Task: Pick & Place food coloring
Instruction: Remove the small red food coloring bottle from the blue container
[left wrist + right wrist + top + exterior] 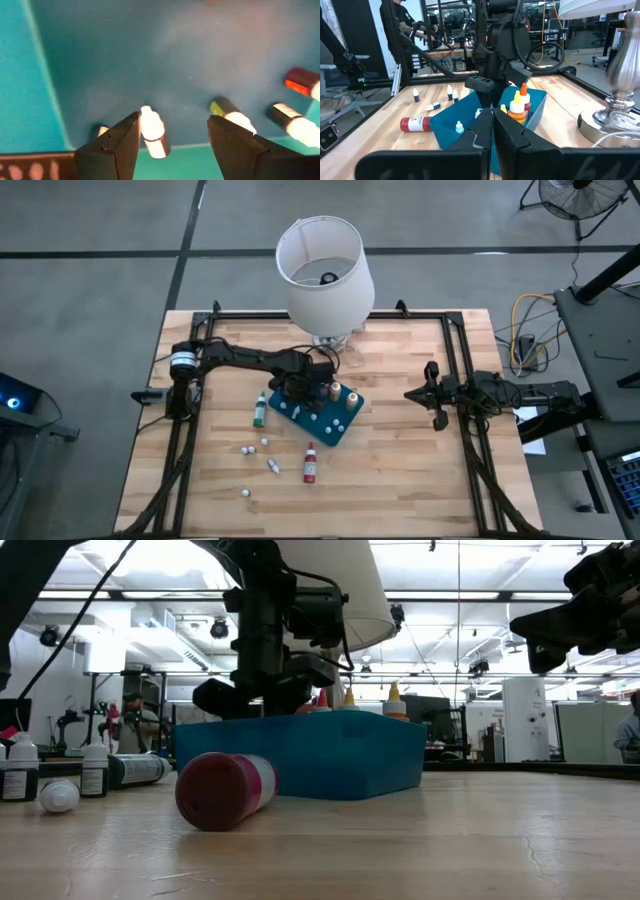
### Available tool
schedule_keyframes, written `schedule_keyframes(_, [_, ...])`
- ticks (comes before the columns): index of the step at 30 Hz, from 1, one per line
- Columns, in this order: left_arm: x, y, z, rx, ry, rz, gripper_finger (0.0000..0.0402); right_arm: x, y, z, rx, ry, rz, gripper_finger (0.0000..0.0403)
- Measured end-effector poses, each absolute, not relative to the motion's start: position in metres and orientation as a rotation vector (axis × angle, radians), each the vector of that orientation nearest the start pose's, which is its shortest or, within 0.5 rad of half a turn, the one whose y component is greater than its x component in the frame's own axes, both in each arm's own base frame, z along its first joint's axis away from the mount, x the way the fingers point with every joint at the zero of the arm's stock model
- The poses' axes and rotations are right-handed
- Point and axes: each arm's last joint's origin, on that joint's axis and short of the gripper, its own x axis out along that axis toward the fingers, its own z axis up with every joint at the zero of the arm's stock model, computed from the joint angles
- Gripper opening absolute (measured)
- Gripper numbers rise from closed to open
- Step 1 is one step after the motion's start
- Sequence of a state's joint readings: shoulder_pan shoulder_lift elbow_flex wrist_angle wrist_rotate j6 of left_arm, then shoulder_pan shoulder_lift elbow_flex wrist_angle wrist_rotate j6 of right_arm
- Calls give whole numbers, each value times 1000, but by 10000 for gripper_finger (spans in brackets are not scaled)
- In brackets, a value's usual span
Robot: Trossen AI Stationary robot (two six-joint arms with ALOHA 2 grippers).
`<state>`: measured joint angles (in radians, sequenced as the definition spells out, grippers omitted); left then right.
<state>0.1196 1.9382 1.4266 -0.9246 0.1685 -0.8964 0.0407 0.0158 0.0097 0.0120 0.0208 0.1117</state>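
My left gripper (172, 137) hangs half open and empty over the blue tray (345, 430).
A red food coloring bottle (310, 463) lies flat nearby, its long axis running toward the lamp (322, 270).

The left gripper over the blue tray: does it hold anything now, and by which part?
Nothing is held. The left gripper is open above the blue tray, with a small bottle beside one finger, ungripped.
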Motion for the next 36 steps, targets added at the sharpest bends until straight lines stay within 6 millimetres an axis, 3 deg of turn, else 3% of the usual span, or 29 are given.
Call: schedule_keyframes(36, [369, 35, 174, -1032, 1385, 754, 202, 98, 3, 167, 112, -5, 21, 8])
